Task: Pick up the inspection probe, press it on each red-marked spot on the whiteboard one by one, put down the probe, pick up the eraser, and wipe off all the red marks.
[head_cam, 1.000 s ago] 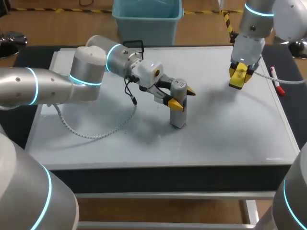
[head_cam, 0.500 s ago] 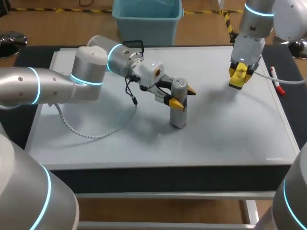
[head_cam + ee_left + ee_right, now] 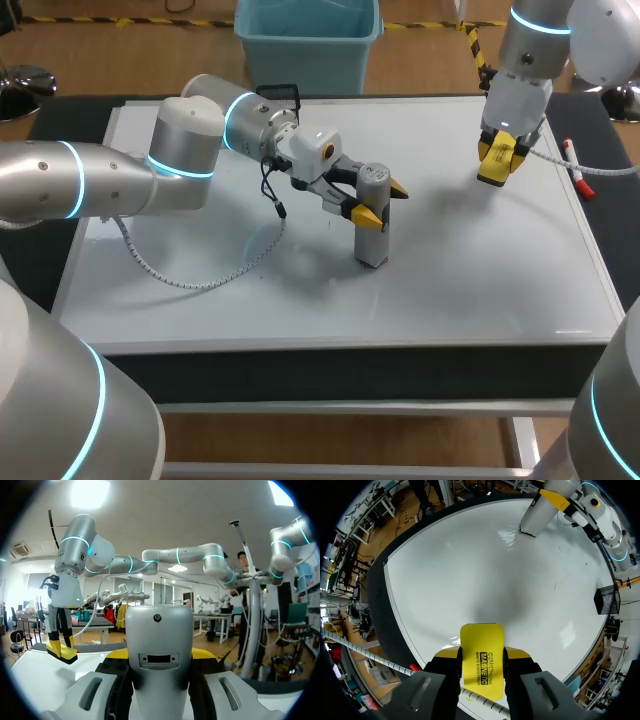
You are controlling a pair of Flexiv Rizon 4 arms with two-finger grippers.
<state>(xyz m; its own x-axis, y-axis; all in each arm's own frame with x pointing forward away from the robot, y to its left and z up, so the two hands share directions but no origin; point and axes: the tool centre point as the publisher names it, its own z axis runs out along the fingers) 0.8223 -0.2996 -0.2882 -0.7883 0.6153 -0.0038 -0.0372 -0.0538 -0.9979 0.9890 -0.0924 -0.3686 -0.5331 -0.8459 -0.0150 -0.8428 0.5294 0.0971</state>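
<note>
The grey inspection probe [image 3: 372,225] stands upright with its foot on the whiteboard [image 3: 480,270], near the middle. My left gripper [image 3: 378,201] is shut on its upper part, one yellow tip on each side; the left wrist view shows the probe [image 3: 159,645] filling the gap between the fingers. My right gripper [image 3: 497,160] hangs over the board's far right part, shut on the yellow eraser [image 3: 495,172]. In the right wrist view the eraser [image 3: 481,660] sticks out between the fingers above the white surface, with the probe [image 3: 540,512] far ahead. I see no red marks on the board.
A red-capped marker [image 3: 577,170] lies by the board's right edge. A small black mesh holder [image 3: 280,95] sits at the far edge. The left arm's cable [image 3: 200,275] trails in a loop over the board's left half.
</note>
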